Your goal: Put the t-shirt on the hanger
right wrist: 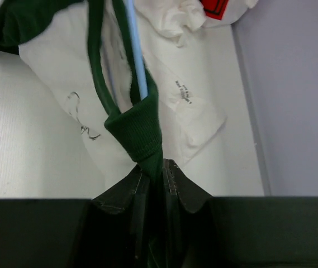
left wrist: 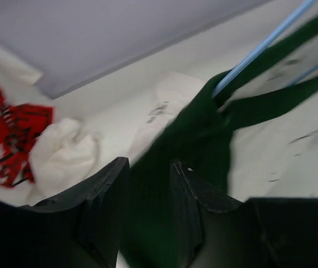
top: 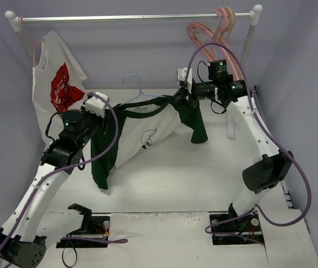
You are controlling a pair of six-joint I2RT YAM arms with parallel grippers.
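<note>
The dark green t-shirt [top: 104,162], with a whitish panel in the middle, hangs stretched in the air between my two grippers. My left gripper [top: 109,109] is opening at its left shoulder; in the left wrist view green cloth [left wrist: 192,139] fills the gap between the fingers [left wrist: 105,184]. My right gripper [top: 181,94] is shut on the ribbed collar [right wrist: 139,128] at the right. The thin light-blue hanger [top: 138,89] has its hook above the neckline, and its bar runs inside the collar [left wrist: 259,50] [right wrist: 136,56].
A white shirt with red print [top: 58,84] hangs at the left end of the metal rail [top: 136,18]. Pink hangers [top: 214,28] hang at the right end, just behind my right arm. Walls close in on both sides.
</note>
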